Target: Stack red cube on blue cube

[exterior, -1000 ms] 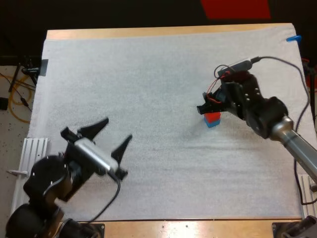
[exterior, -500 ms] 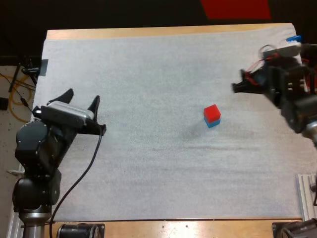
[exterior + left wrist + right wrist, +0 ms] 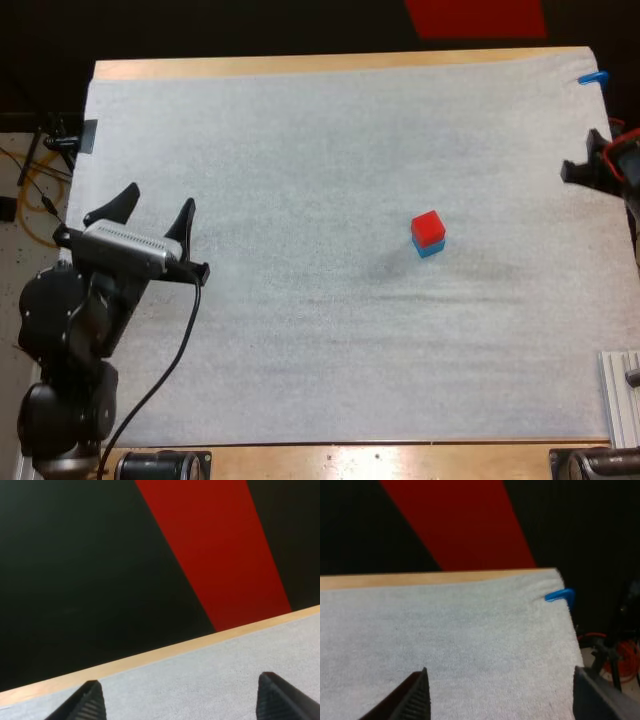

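The red cube [image 3: 428,226] sits on top of the blue cube [image 3: 432,247], right of the mat's middle, with nothing touching the pair. My left gripper [image 3: 157,202] is raised over the mat's left side, open and holding nothing. In its own wrist view the left gripper [image 3: 182,702] points toward the far table edge, its fingertips [image 3: 89,700] wide apart. My right gripper [image 3: 585,158] hangs at the mat's right edge, well clear of the stack. The right gripper [image 3: 505,697] is open in its wrist view, with bare mat between its fingertips [image 3: 415,695].
The white mat [image 3: 320,340] covers most of the wooden table [image 3: 300,65]. A ribbed metal rail [image 3: 620,395] lies at the lower right. Cables and a clamp [image 3: 55,140] are off the table's left side.
My right arm has pulled away from the stacked cubes to the right edge of the mat. My left arm swung back to the left and is now moving there, still open.
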